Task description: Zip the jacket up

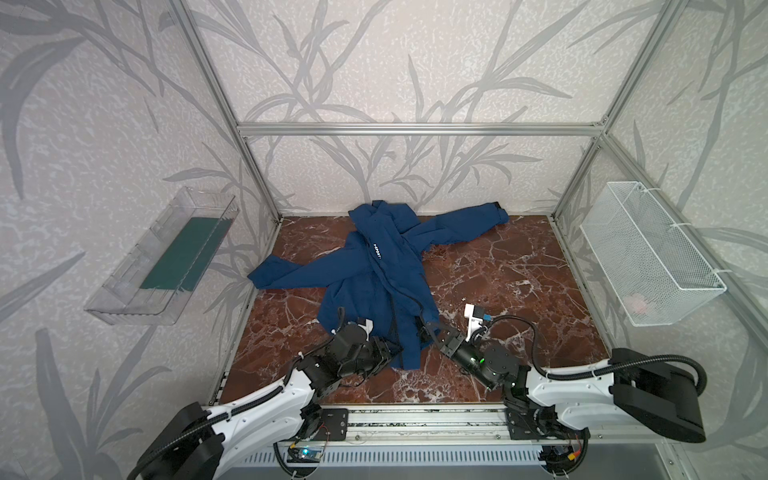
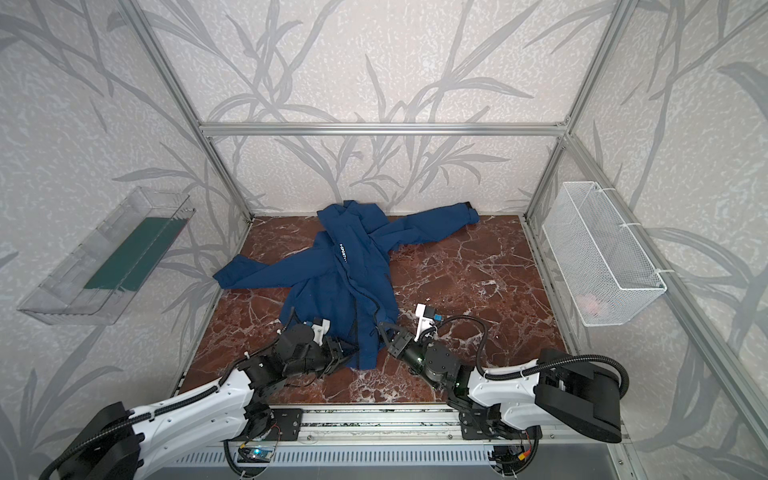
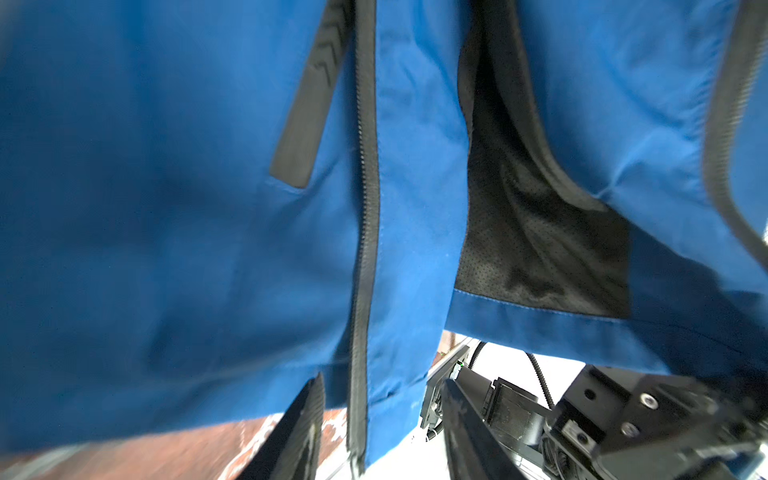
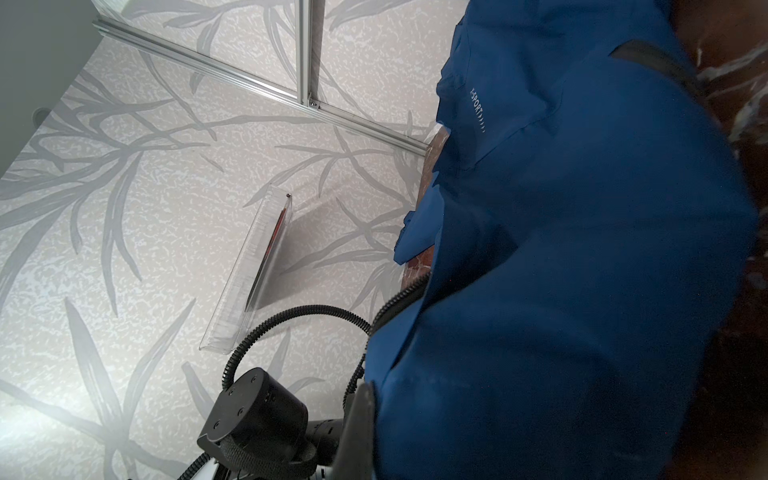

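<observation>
Not yet zipping: pinching jacket (image 1: pixel 374 266) hem at lower centre with right gripper (image 1: pixel 430 328), straddling open zipper (image 3: pixel 365 208) between spread fingers (image 3: pixel 301 428) of left gripper (image 3: pixel 382 380).

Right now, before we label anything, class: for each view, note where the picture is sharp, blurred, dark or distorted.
Left wrist view: zipper teeth crisp, jacket smeared toward the picture's edge. Right wrist view: near jacket fabric soft and shadowed, SPORT lettering legible. Both top views: jacket sharp, frame posts splay outward, a wide-angle effect.
</observation>
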Controlling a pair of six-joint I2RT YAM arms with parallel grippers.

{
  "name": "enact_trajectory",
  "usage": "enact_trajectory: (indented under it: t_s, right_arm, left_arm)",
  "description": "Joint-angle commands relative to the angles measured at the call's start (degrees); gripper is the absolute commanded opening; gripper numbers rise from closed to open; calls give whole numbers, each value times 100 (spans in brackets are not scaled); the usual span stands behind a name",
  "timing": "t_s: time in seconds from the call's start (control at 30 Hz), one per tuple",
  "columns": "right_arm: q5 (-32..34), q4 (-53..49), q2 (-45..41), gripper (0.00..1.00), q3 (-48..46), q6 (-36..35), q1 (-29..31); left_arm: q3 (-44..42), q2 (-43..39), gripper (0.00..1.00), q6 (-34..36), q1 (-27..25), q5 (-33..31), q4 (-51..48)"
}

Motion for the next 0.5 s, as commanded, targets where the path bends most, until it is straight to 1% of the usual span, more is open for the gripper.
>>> enact_trajectory:
  t_s: [0.0, 0.1, 0.17, 0.2, 0.23, 0.27, 0.3, 0.33, 0.37, 0.43, 0.47]
  right_arm:
    - [41, 95, -58, 3, 58, -24, -62]
    - [30, 95, -55, 3, 73, -27, -68]
    - [30, 97, -72, 3, 74, -29, -76]
    - [38, 95, -94, 3, 65, -27, -74]
    - [47, 95, -118, 3, 52, -35, -88]
    - [62, 74, -161, 3, 40, -44, -91]
    - [101, 45, -218, 3, 10, -41, -98]
    - [137, 13, -290, 3, -20, -46, -106]
    - [196, -45, -393, 3, -68, -62, -119]
    - [342, -224, -703, 2, -166, -78, -165]
    - [427, -378, -919, 2, -226, -96, -203]
  left_arm:
    - [171, 336, 48, -68, -108, 97, 543]
    - [207, 554, 46, -26, -243, -21, 720]
    - [155, 681, 40, -93, -302, -60, 1079]
    - [173, 733, 34, -81, -298, -52, 1163]
    - [212, 747, 26, -38, -303, -62, 1172]
    - [276, 708, 16, 55, -297, -111, 1123]
    - [366, 581, 4, 206, -288, -209, 908]
    - [522, 391, 0, 417, -272, -386, 478]
    - [778, 127, 0, 757, -264, -740, -169]
    - [1457, -408, 0, 1538, -35, -1362, -2052]
    - [1894, -629, 0, 2026, 176, -1700, -2954]
